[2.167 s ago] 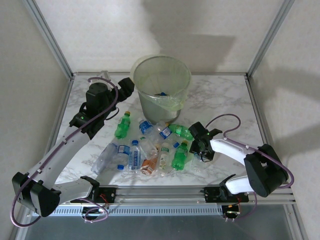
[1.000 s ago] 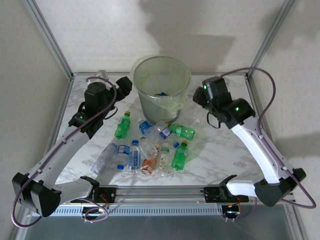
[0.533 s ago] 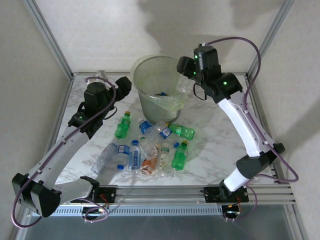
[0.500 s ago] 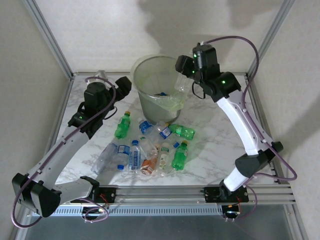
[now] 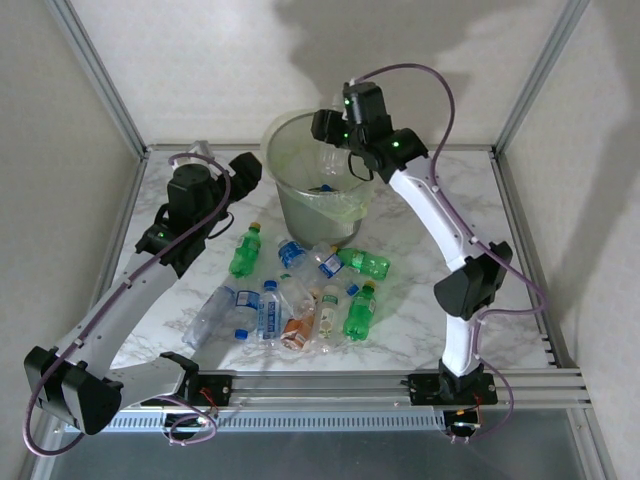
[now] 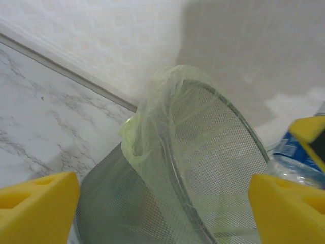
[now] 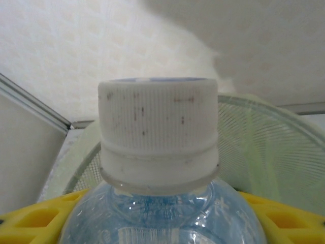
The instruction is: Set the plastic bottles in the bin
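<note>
The clear bottle (image 7: 158, 127) with the white cap is clamped between the yellow pads (image 7: 30, 223) of my right gripper (image 5: 328, 140), and I have it hanging over the mouth of the bin (image 5: 300, 210), inside the far part of the rim. From the left wrist I catch its blue label close to the rim's right edge. Something blue lies at the bottom of the bin.

My left gripper (image 5: 252, 170) hangs just beside the bin's left wall, jaws spread, nothing between them, so that side is tight.

The other bottles (image 5: 300, 295) lie clustered on the table (image 5: 450, 220) in front of the bin, green ones on the flanks, the nearest close to its base. There is open marble to the right of the bin and cluster, out to the table's edge. The bin stands near the back edge, with the wall (image 5: 200, 60) just behind.
</note>
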`<action>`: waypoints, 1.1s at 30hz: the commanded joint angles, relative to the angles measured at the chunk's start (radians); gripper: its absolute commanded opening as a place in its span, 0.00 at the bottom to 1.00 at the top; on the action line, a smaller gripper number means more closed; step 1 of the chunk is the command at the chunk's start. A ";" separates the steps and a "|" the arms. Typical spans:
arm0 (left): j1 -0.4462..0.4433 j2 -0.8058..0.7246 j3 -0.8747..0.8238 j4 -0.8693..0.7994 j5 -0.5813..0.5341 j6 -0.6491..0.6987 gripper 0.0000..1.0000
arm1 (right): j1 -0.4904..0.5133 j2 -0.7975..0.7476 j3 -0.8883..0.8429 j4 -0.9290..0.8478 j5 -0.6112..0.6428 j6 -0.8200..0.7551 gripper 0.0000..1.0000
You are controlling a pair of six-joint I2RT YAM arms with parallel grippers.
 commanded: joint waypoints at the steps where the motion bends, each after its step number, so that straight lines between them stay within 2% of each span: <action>1: 0.009 0.002 -0.008 0.006 -0.002 -0.010 0.86 | 0.017 0.035 0.036 0.016 -0.026 -0.039 0.64; 11: 0.011 -0.002 -0.021 0.007 -0.004 -0.013 0.86 | 0.036 0.111 0.040 -0.034 -0.025 -0.058 0.67; 20: 0.012 -0.010 -0.028 0.006 -0.004 -0.013 0.86 | 0.038 0.149 0.049 -0.072 -0.011 -0.062 0.76; 33: 0.014 -0.021 -0.048 0.007 -0.007 -0.015 0.86 | 0.052 0.094 0.106 -0.097 0.017 -0.062 0.82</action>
